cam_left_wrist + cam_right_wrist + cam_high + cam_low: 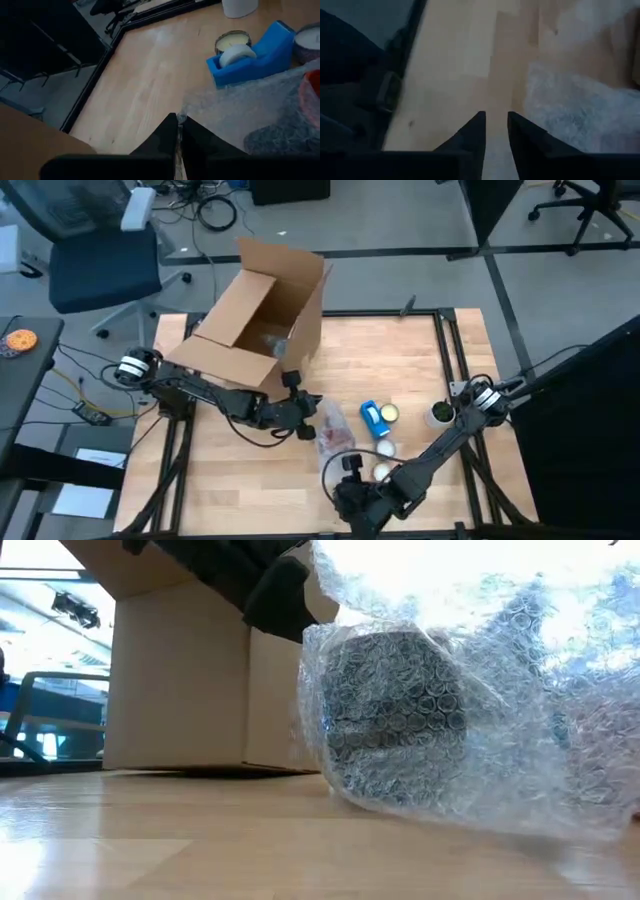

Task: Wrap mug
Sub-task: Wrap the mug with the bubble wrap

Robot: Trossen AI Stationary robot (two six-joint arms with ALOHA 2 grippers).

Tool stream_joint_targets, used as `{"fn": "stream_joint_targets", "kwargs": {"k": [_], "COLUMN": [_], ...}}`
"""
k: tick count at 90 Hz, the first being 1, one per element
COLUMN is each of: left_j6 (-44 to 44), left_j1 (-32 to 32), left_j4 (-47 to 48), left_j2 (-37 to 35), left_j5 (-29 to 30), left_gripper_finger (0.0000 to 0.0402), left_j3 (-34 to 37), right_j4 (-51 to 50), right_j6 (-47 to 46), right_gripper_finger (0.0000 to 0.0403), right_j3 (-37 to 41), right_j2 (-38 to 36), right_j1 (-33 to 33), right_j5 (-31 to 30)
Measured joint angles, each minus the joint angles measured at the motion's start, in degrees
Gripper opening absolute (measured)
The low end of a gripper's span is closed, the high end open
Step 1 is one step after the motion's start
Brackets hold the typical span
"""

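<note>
A dark mug (pixel 390 710) stands on the table inside a sheet of clear bubble wrap (pixel 335 435); through the wrap it shows as a dark shape (pixel 280 137). My left gripper (pixel 304 420) is at the wrap's left side, next to the cardboard box, shut on the wrap (pixel 225 110). My right gripper (pixel 495 122) hovers low near the table's near edge (pixel 345 485), just short of the wrap (pixel 580 110). It is open, with nothing between its fingers. My left gripper pinches an edge of the bubble wrap (pixel 186 111) between its two fingers, coming from the table's left. One layer or several, I cannot tell. The sheet rises from the table up past the mug (pixel 340 580), and its lower part lies on the table around the mug.
An open cardboard box (pixel 260 315) stands upright at the far left. A blue tape dispenser (pixel 372 417), small candles (pixel 385 448) and a white cup (pixel 440 415) stand to the right of the wrap. Bare wood lies at the near left.
</note>
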State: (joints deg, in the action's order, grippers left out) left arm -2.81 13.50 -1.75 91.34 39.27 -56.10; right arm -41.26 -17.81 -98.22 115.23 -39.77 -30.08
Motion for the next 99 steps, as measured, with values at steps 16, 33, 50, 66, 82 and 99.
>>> {"fn": "stream_joint_targets", "kwargs": {"k": [16, 33, 50, 66, 82, 99], "left_j6": [0.00, 0.02, 0.04, 0.04, 0.04, 0.09], "left_j1": [0.02, 0.02, 0.02, 0.02, 0.02, 0.04], "left_j4": [0.23, 0.23, 0.26, 0.45, 0.43, 0.43], "left_j2": [-0.01, -0.01, -0.01, -0.01, -0.01, -0.01], "left_j5": [-0.01, -0.01, -0.03, -0.03, -0.05, -0.07], "left_gripper_finger": [0.0000, 0.0000, 0.0000, 0.0000, 0.0000, 0.0000], "left_j3": [0.00, 0.00, 0.01, 0.02, 0.02, 0.07], "right_j4": [4.21, 1.62, 8.43, 22.39, 25.27, 25.37], "right_j6": [10.17, 15.05, 15.11, 22.08, 25.98, 21.51], "right_gripper_finger": [0.0165, 0.0251, 0.0258, 0.0237, 0.0219, 0.0201], "right_j3": [-0.13, 0.71, 7.99, 14.55, 18.43, 20.52], "right_j2": [-0.07, -0.09, -0.10, -0.08, -0.05, -0.05], "right_j1": [-0.37, -2.25, -3.45, -4.63, -5.22, -2.98], "right_j5": [0.71, -9.56, -18.92, -26.89, -35.13, -36.42]}}
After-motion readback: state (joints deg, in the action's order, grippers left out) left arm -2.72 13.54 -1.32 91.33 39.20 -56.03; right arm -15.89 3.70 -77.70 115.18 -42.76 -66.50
